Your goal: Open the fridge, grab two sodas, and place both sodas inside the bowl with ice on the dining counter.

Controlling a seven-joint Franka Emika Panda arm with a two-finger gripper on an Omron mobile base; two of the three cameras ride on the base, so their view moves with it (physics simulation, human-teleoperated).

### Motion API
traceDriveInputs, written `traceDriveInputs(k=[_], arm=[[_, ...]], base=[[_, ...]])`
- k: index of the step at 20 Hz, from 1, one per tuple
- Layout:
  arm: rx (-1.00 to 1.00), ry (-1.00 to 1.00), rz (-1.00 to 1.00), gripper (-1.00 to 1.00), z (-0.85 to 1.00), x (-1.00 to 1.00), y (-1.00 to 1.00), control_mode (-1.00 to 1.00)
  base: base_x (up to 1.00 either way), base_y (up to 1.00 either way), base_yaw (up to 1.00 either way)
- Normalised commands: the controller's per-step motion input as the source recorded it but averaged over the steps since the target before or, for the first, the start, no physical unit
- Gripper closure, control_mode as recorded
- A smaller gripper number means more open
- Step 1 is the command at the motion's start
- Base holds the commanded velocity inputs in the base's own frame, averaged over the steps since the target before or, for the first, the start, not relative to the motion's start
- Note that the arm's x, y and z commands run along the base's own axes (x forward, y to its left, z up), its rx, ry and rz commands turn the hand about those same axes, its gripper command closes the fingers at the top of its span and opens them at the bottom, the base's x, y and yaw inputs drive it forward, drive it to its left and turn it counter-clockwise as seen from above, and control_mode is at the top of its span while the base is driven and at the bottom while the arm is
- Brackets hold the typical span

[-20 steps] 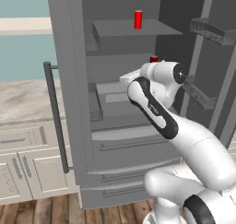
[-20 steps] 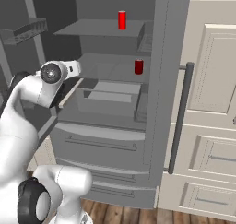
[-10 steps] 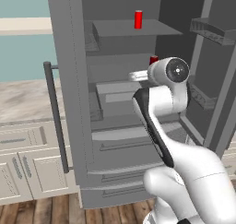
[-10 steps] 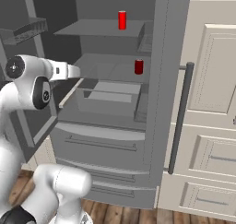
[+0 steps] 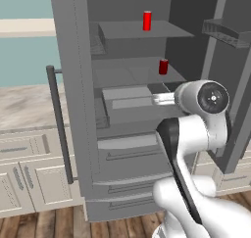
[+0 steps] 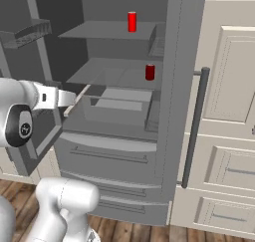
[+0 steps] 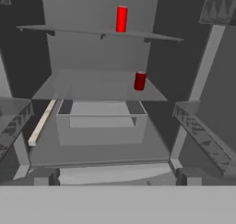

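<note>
Two sodas stand in the open fridge point(image 5: 73, 85): the upper soda point(image 7: 121, 19) near the middle of the top shelf point(image 7: 69, 31), the lower soda point(image 7: 140, 80) toward the right edge of the middle shelf point(image 7: 83, 87). Below sits a grey bin point(image 7: 101, 121). The pincer point(image 7: 115, 184), spread wide and empty, faces them from outside.

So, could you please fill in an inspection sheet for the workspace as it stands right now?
Surface: fridge doors open, grey shelves lit.
Job's things: upper soda upright on the top shelf; lower soda upright on the shelf below, above a grey bin.
Clutter: pale stick lying left of the bin.
Pincer: open, holding nothing; pointed into the fridge, short of both cans.
Cables: nothing seen.
Surroundings: cream cabinets beside the fridge, wooden floor.
</note>
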Motion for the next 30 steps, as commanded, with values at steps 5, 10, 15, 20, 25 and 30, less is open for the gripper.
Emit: traceDriveInputs(k=[5, 10, 15, 20, 25, 30], arm=[[0.01, 0.08, 0.00, -1.00, -0.05, -0.75, -0.24, -1.00], [0.02, 0.10, 0.03, -1.00, -0.15, -0.30, -0.13, -1.00], [0.03, 0.04, 0.05, -1.00, -0.26, -0.09, 0.02, -1.00], [0.00, 0.04, 0.01, -1.00, -0.14, 0.00, 0.00, -1.00], [0.00, 0.00, 0.00, -1.00, -0.01, 0.03, 0.00, 1.00], [0.00, 0.00, 0.00, -1.00, 0.00, 0.00, 0.00, 1.00]], base=[[0.00, 0.00, 0.00], [0.00, 0.00, 0.00], [0.00, 0.00, 0.00], [0.00, 0.00, 0.00], [0.17, 0.00, -0.01], [0.84, 0.00, -0.03]])
